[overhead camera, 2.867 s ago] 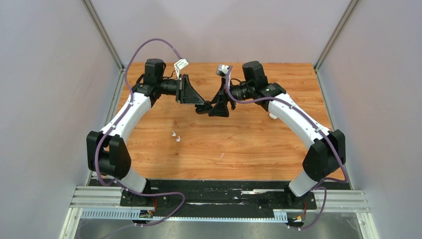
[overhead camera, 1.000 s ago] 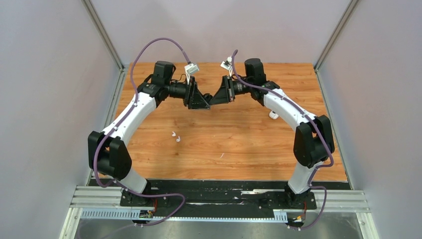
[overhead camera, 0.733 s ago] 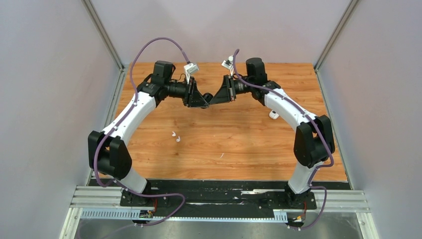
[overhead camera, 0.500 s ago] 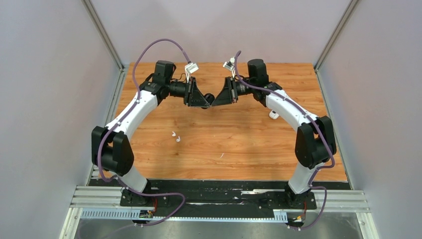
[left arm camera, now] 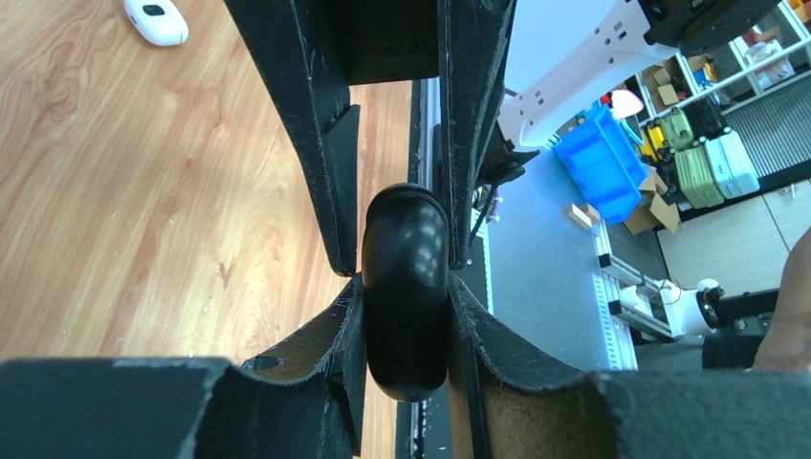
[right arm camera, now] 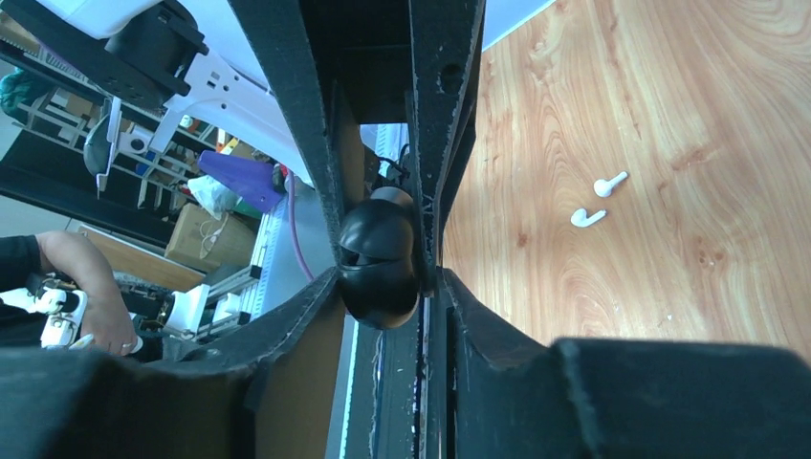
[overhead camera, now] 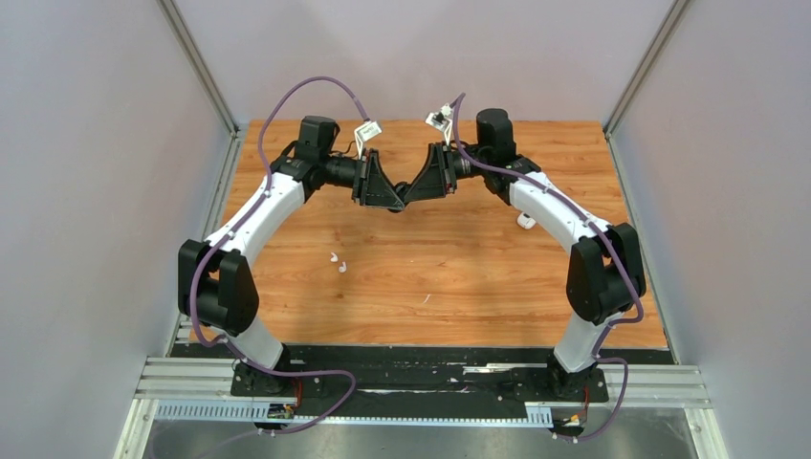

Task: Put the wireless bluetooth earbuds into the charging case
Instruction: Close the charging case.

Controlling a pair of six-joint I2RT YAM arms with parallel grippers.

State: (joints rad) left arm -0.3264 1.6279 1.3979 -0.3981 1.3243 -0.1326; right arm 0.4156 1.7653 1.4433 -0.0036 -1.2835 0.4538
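A black charging case (left arm camera: pixel 405 287) hangs above the table's far middle, between both grippers. It also shows in the right wrist view (right arm camera: pixel 380 253), where a seam crosses its side. My left gripper (overhead camera: pixel 392 201) is shut on the case from the left, also seen in its wrist view (left arm camera: pixel 405 298). My right gripper (overhead camera: pixel 407 197) is still closing on it from the right, also seen in its wrist view (right arm camera: pixel 387 279). Two white earbuds (overhead camera: pixel 338 263) lie on the wood left of centre, apart from both grippers; they also show in the right wrist view (right arm camera: pixel 599 200). No black earbuds are in view.
A small white case (overhead camera: pixel 525 222) lies on the wooden table (overhead camera: pixel 449 277) under the right forearm; it also shows in the left wrist view (left arm camera: pixel 156 20). Grey walls close in the left, right and far sides. Purple cables loop above both wrists.
Since 2.9 s ago both wrists have barely moved, fingers levelling out tip to tip. Over the last second the joined grippers stayed almost still. The earbuds have not moved.
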